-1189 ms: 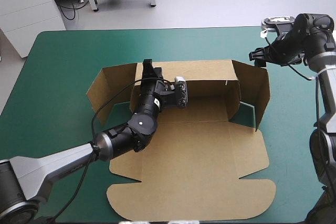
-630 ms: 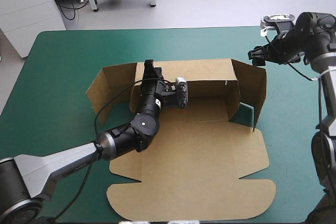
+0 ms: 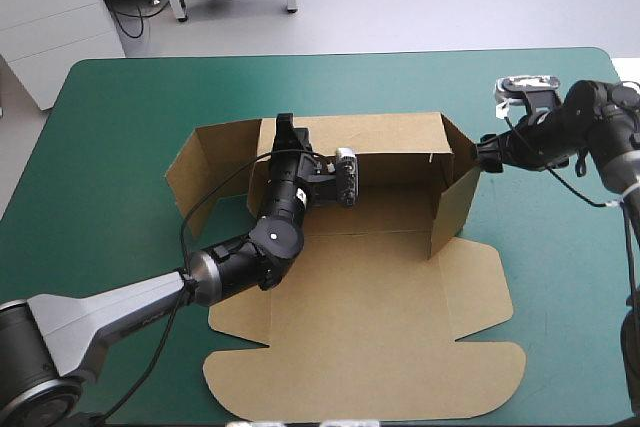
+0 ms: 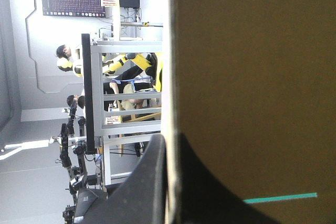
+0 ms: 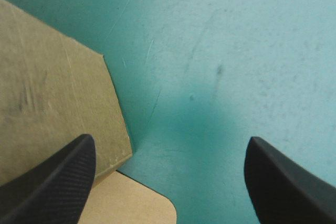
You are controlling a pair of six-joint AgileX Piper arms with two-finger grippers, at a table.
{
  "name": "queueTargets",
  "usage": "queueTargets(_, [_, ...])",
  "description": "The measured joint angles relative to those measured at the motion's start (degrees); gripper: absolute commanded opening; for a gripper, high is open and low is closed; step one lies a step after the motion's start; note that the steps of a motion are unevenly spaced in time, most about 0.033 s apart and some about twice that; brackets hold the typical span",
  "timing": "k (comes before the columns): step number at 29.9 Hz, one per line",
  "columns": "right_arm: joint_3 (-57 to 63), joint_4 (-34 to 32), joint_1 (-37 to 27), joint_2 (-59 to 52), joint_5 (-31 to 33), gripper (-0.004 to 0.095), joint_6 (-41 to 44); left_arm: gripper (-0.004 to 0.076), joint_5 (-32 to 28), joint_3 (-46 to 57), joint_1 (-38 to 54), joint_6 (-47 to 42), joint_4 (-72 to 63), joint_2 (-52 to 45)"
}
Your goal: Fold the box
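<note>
From above: box (image 3: 380,287) spread mid-table on the teal-green cover (image 3: 120,117), far wall (image 3: 390,135) raised, lid panel (image 3: 370,362) flat toward the near edge. Left gripper (image 3: 284,129) pinched over the top of that wall near its left end. Right flap (image 3: 455,202) angled inward over the floor panel, with the right gripper (image 3: 484,154) at its outer face near the top corner (touching or just beside, hard to tell). Left flap (image 3: 195,175) splayed outward, not yet turned in. Along the left wrist: black fingers (image 4: 139,192) all but closed on either side of a brown sheet edge, so gripping the box wall; board filling the space ahead. Along the right wrist: jaws wide apart and holding nothing, bare cover between them, the flap's cut corner just beside one finger. Risks, as judged: only pushed and not gripped, so likely to spring back outward if the push eases; could slip past the open finger if the contact rides up over the flap's edge; held near one end only, so prone to bowing or leaning at the unheld right end under a hard inward push; no tuck possible on the left until that flap comes round.
</note>
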Motion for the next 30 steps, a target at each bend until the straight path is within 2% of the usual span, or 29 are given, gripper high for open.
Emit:
queueTargets(3, [7.9,3.8,-0.07,-3.8,-4.77,0.0711,-5.49,-0.0032,0.06,0.0,0.0,0.0,0.0,0.0])
queueTargets(6, [14.09,8.83,-0.07,-7.22,-7.65,0.0711,-15.49,-0.0032,0.05,0.0,0.0,0.0,0.0,0.0])
queueTargets(11, [19.54,17.18,-0.07,-10.62,-8.43,0.0711,-30.43,-0.0032,0.05,0.0,0.0,0.0,0.0,0.0])
queueTargets(14, [20.24,21.45,-0.07,-10.74,-8.75,0.0711,-36.02,-0.0032,0.05,0.0,0.0,0.0,0.12,0.0])
queueTargets(20, [20.3,24.59,-0.07,-10.47,-9.37,0.0711,-40.67,-0.0032,0.42,0.0,0.0,0.0,0.12,0.0])
queueTargets(26, [20.3,24.74,-0.07,-10.08,-11.66,0.0711,-41.24,-0.0032,0.65,0.03,0.0,0.0,0.12,0.0])
queueTargets(30, [20.3,24.8,-0.07,-10.08,-10.23,0.0711,-39.55,-0.0032,0.65,0.03,0.0,0.0,0.23,0.0])
